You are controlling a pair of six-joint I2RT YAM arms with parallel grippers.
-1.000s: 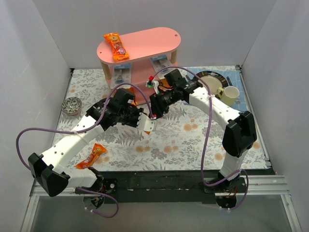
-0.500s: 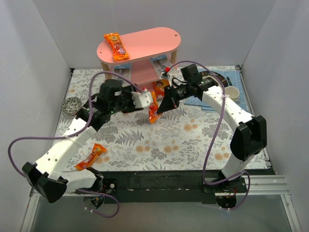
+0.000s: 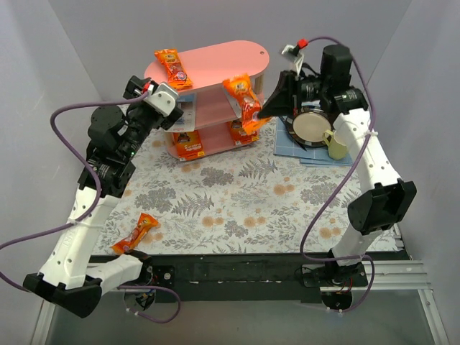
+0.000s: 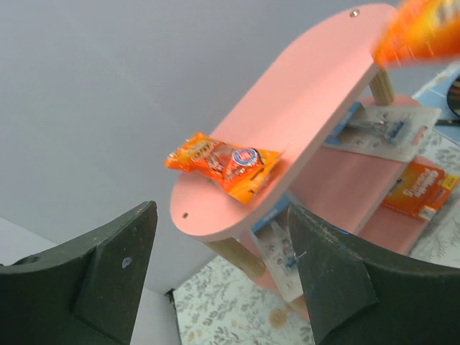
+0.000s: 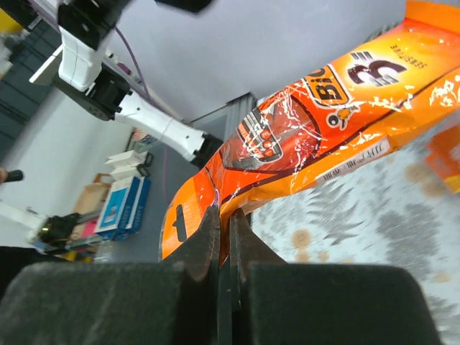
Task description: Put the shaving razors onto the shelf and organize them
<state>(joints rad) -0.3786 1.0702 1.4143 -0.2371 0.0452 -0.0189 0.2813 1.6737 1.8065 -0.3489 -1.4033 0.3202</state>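
The pink shelf (image 3: 215, 66) stands at the back of the table. A long orange bag of razors (image 3: 171, 68) lies on its top board (image 4: 309, 93). Blister packs (image 4: 381, 133) sit on the middle tier and orange cards (image 3: 190, 144) on the bottom tier. My right gripper (image 3: 267, 109) is shut on one end of another orange bag (image 3: 244, 104), which hangs in the air by the shelf's right end; the grip shows in the right wrist view (image 5: 224, 215). My left gripper (image 3: 167, 100) is open and empty beside the shelf's left end. A third orange bag (image 3: 136, 232) lies on the table, near left.
A plate (image 3: 310, 126) and a pale mug (image 3: 336, 144) rest on a blue cloth (image 3: 316, 156) right of the shelf. White walls close in the back and both sides. A floral cloth (image 3: 244, 201) covers the table.
The orange bag passed from my left gripper to my right, which shut on it and lifted it up beside the shelf. My left gripper opened, rose and drew back to the left.
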